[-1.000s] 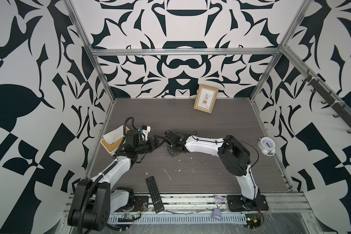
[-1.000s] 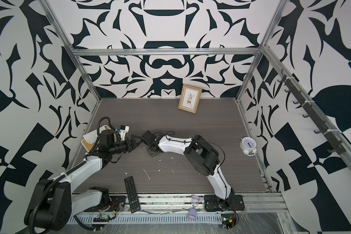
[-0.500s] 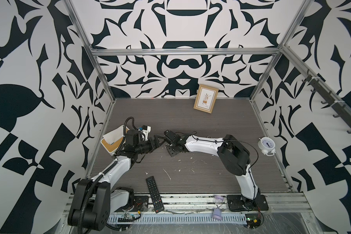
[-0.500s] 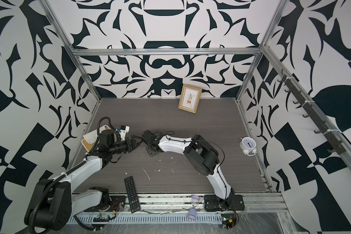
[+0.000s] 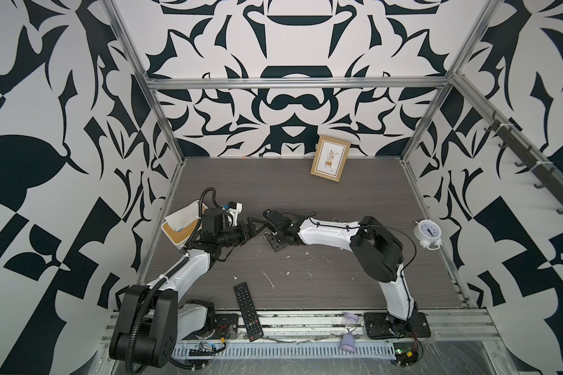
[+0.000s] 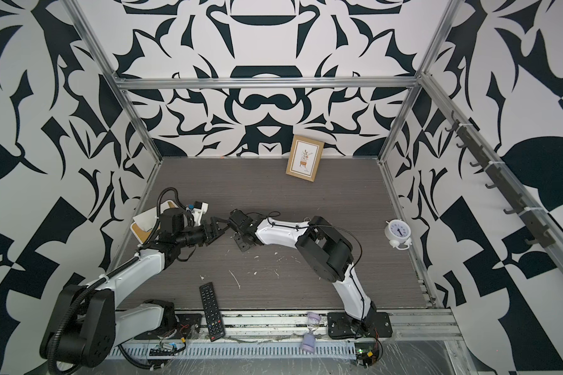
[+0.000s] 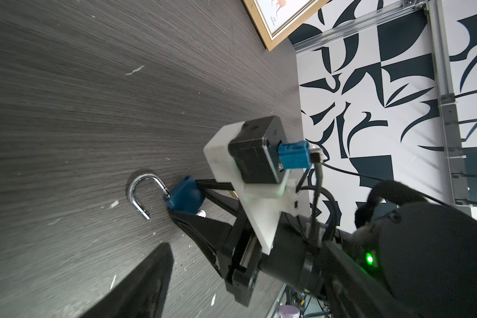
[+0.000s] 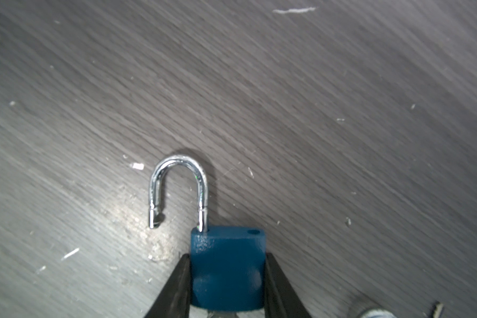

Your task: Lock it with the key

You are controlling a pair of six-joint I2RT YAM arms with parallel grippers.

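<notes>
A blue padlock [image 8: 227, 267] lies on the dark wood-grain table, its silver shackle [image 8: 179, 176] swung open to one side. My right gripper [image 8: 227, 260] is shut on the padlock, one black finger pressed against each flank of the body. The left wrist view shows the same padlock [image 7: 186, 195] and a small silver bit [image 7: 201, 213] at its keyhole end; I cannot tell whether that is the key. My left gripper [image 5: 253, 226] is open with nothing in it, close to the left of the right gripper [image 5: 271, 231]. One of its dark fingers [image 7: 149, 280] is blurred.
A white box with a wooden lid [image 5: 181, 224] stands behind the left arm. A black remote [image 5: 247, 306] lies at the front edge, a white alarm clock [image 5: 429, 232] far right, a picture frame [image 5: 330, 162] against the back wall. White scraps litter the table.
The right jaws have narrowed onto the padlock's body. Both arms have stayed almost where they were.
</notes>
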